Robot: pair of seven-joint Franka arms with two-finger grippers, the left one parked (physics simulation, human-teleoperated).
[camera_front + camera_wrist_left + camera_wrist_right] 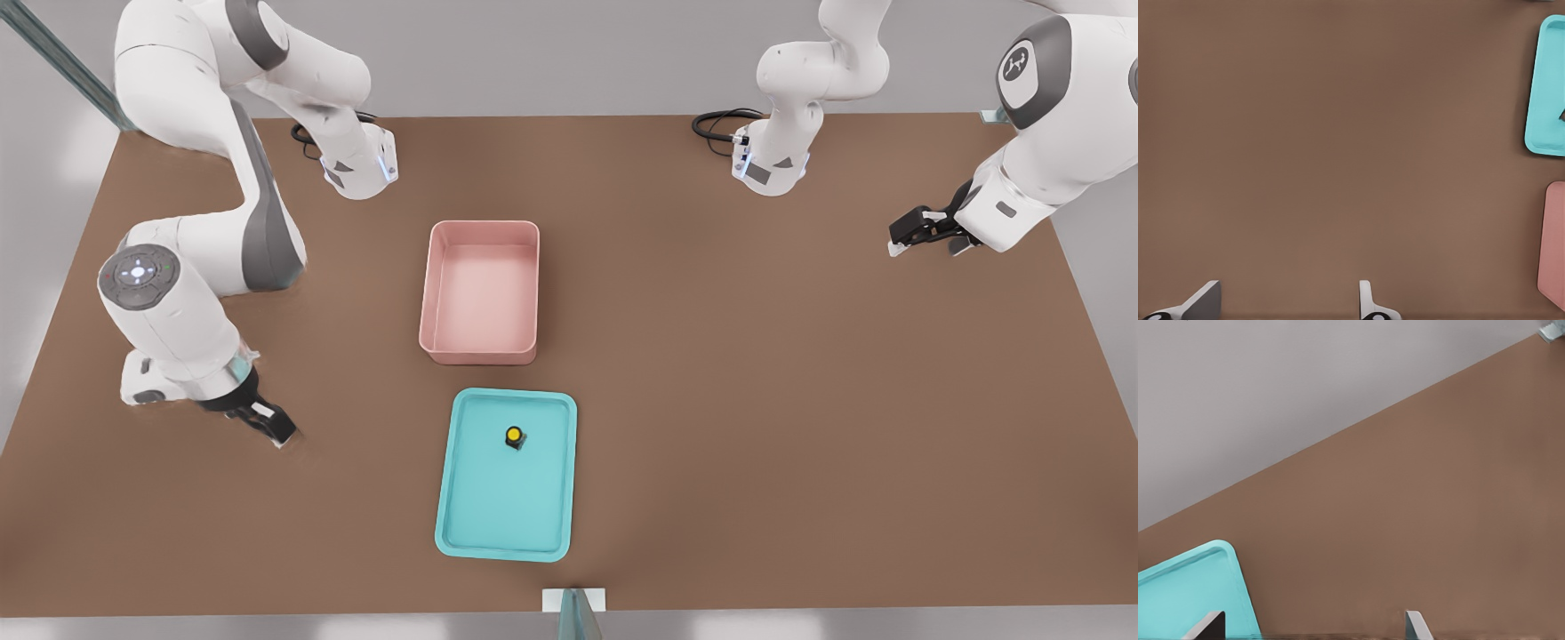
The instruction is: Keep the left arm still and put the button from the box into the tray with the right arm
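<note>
My jaws are spread with nothing between them; the right arm's gripper (pixel 271 425) sits high over the bare counter (pixel 800 400), well to the front view's left of the tray (pixel 462 524). In my wrist view the two fingertips (pixel 1415 628) and a corner of the tray (pixel 1178 593) show.

The button (pixel 514 436) rests inside the tray, in the half nearer the box (pixel 436 293), upright with its cap facing up. It is tiny: a round yellow cap on a black body, too small for me to judge any long axis. The tray is shallow, teal and round-cornered, its long side running away from the camera, in line with the pink box just beyond it. I can read no writing on either.
</note>
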